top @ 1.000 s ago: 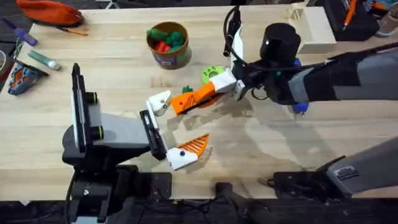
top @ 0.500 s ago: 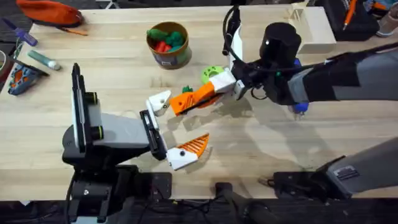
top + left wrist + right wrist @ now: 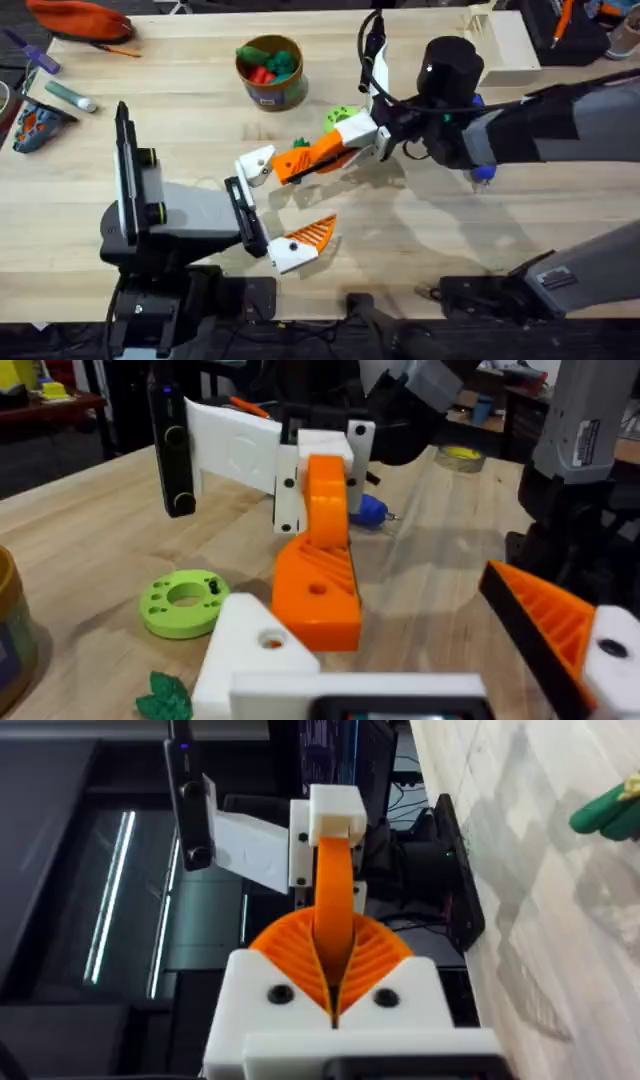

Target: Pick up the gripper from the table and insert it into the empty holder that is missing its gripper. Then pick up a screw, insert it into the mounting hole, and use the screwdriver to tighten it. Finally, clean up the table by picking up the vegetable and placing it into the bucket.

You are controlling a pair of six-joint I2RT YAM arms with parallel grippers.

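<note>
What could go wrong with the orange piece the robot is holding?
1. The right pincer seems to hold the orange piece by one end only, so it might twist or slip when pushed against the white holder.
2. The piece is near the holder but not in it yet. If it comes in crooked, it might jam.
</note>
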